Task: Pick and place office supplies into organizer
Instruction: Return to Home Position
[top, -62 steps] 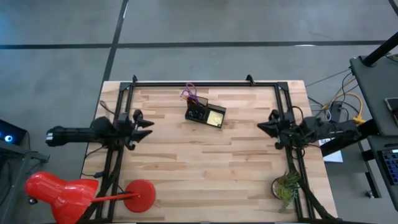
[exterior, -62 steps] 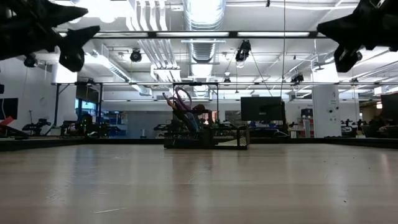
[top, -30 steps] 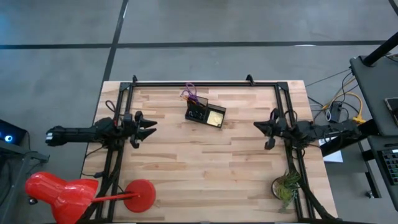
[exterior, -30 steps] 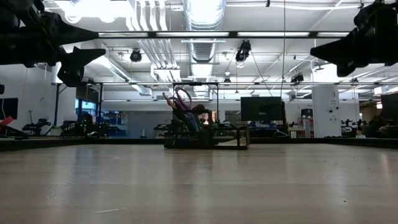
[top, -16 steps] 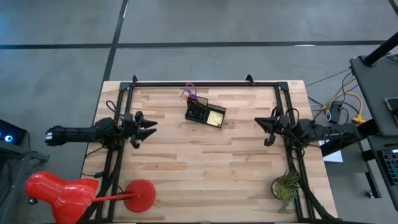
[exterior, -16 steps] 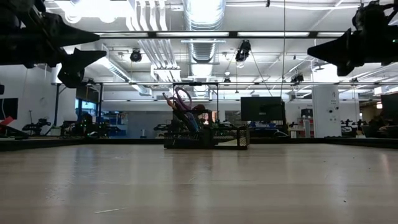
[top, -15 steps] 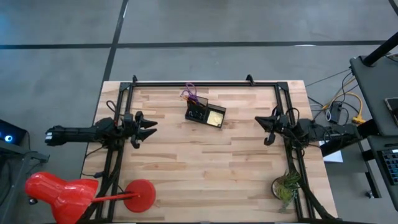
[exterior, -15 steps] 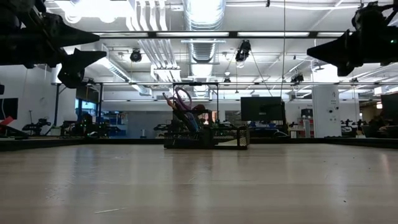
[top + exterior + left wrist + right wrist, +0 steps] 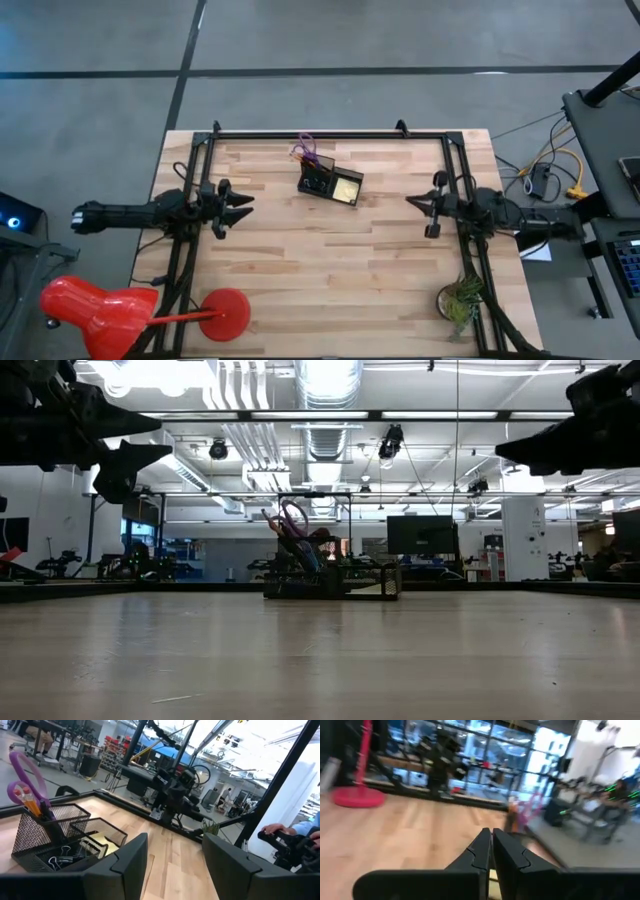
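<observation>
- Sitting near the far edge of the table [image 9: 330, 285], between the two arms, the organizer [image 9: 322, 184] is holding the purple scissors [image 9: 303, 150], the orange pencils [image 9: 31, 806], the yellow sticky notes [image 9: 347, 187] and some dark clips [image 9: 59, 864].
- The left gripper [image 9: 243, 206] is hanging over the table's left side, well apart from the organizer, with its fingers partly open and gripping nothing.
- The right gripper [image 9: 410, 201] is hanging over the right side, also well apart from the organizer, with its fingers pressed together and empty.
</observation>
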